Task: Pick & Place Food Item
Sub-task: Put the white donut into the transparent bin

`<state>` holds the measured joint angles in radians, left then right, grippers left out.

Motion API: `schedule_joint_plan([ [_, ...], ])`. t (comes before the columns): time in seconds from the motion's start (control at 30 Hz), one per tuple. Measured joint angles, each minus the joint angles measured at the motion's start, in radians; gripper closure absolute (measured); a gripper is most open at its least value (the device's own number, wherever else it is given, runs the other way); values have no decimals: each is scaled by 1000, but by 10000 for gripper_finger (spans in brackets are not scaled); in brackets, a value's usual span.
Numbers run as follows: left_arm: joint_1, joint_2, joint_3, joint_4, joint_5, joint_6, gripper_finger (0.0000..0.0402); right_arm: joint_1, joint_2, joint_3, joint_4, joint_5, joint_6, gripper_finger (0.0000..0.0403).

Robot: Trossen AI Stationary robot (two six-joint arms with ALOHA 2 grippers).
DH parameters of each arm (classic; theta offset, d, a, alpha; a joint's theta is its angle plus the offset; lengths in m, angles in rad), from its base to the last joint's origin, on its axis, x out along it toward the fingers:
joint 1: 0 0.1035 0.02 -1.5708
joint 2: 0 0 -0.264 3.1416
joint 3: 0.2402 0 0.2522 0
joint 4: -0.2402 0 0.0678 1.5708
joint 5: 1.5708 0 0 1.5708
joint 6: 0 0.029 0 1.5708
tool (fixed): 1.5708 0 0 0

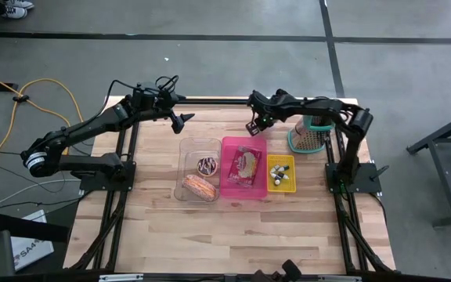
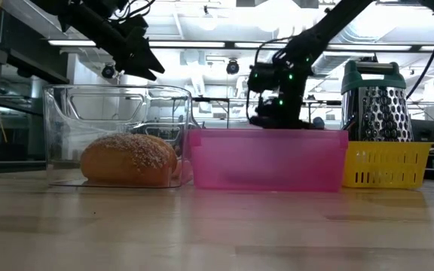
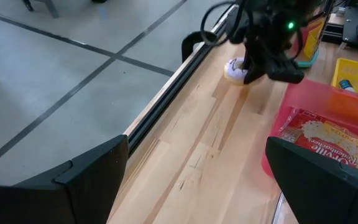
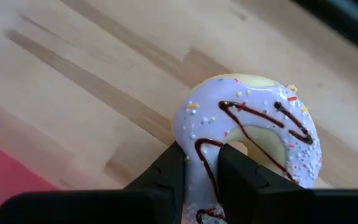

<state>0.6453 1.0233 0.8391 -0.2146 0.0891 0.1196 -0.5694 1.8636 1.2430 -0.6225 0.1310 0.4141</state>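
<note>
The right gripper [image 4: 201, 171] is pinching the near side of the ring of a donut [image 4: 253, 134] with pale lilac icing, chocolate drizzle and sprinkles, its 2 fingers [image 4: 166, 171] narrowed on the ring, 1 outside the rim and 1 reaching toward the hole. In the high view this is happening in the upper middle of the frame, where the right gripper [image 1: 253, 125] is hanging over bare table [image 1: 210, 235] just above the top edge of the pink bin [image 1: 227, 184]. The donut itself is hidden under the gripper there, but in the left wrist view it is showing near the top centre, held just off the wood at the table's far edge, right under the right gripper [image 3: 253, 71]. The relation that matters: the donut is held up just beyond the bins, toward the top of the high frame, so the carry would have to come down the frame toward the containers; the clear tub [image 1: 186, 153], already holding a chocolate donut and a seeded bun, seems the likely target, though that is a guess. The right arm is plainly the nearer one. The left gripper [image 1: 185, 120] is waiting in the upper left centre of the high view, fingers spread wide and holding nothing
</note>
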Motion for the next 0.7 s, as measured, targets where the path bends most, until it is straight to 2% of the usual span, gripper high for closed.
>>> schedule_joint_plan([
  [0.4, 0, 0, 0, 0, 0, 0, 29, 14, -133, 0, 21, -49, -46, 333],
  [0.7, 0, 0, 0, 0, 0, 0, 29, 61, -181, 0, 75, -94, -79, 333],
])
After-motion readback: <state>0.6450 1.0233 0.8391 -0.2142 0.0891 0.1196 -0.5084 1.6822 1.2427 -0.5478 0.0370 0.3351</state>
